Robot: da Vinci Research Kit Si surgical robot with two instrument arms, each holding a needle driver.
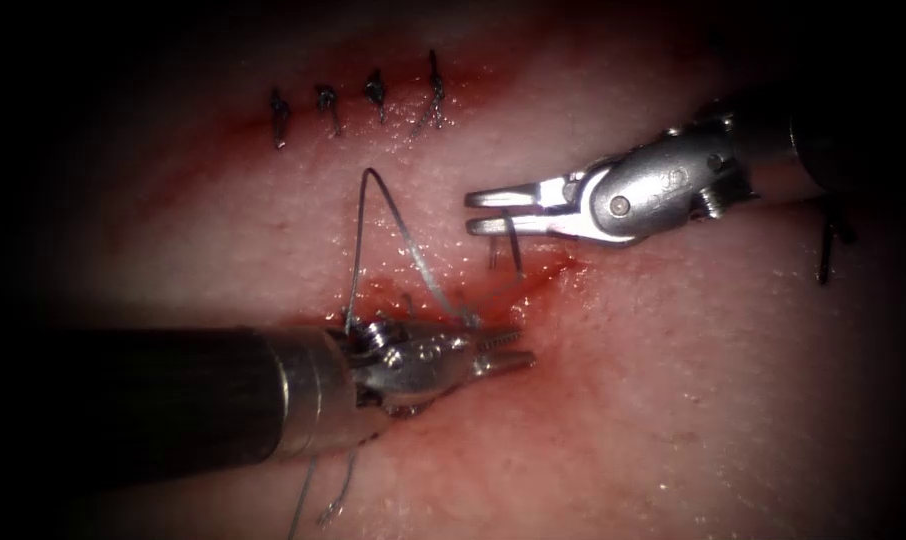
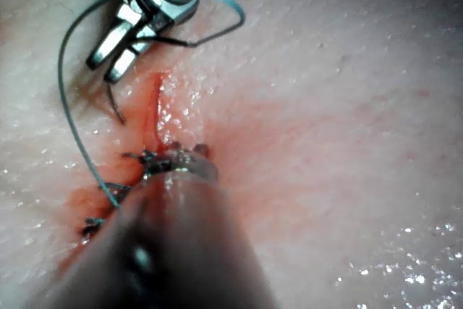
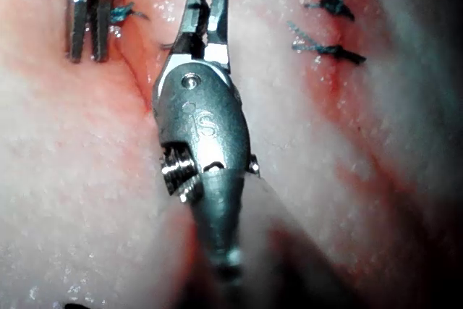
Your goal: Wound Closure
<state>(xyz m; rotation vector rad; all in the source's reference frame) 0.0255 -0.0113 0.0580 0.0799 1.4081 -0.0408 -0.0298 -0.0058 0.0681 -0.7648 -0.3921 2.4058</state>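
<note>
tissue (image 1: pixel 673 400): pale, moist and glistening under your tools, finely pebbled, stained with red fluid (image 1: pixel 563 270) around the cut.
cut (image 1: pixel 533 285): a short open slit between your two tools, its edges wet and red.
stitches (image 1: pixel 353 105): four dark knotted stitches sat in a row above and left of the open slit, each a short bar with a frayed knot.
left tool (image 1: pixel 503 352): your left tool lay low across the tissue on a dark smooth shaft with a steel collar; its short ridged jaws were nearly together at the lower edge of the cut, with nothing between them, the thread only passing behind.
right tool (image 1: pixel 493 212): your right tool came in from the right, polished steel with a round pivot screw; its long flat jaws stood a little apart, just above the cut, with a short dark strand crossing them, though you could not tell that they held it.
thread (image 1: pixel 373 200): thin, wiry, grey-blue; it rose in a tall narrow loop above your left tool, and two loose ends trailed below the shaft.
needle: you could not make it out for certain.
</note>
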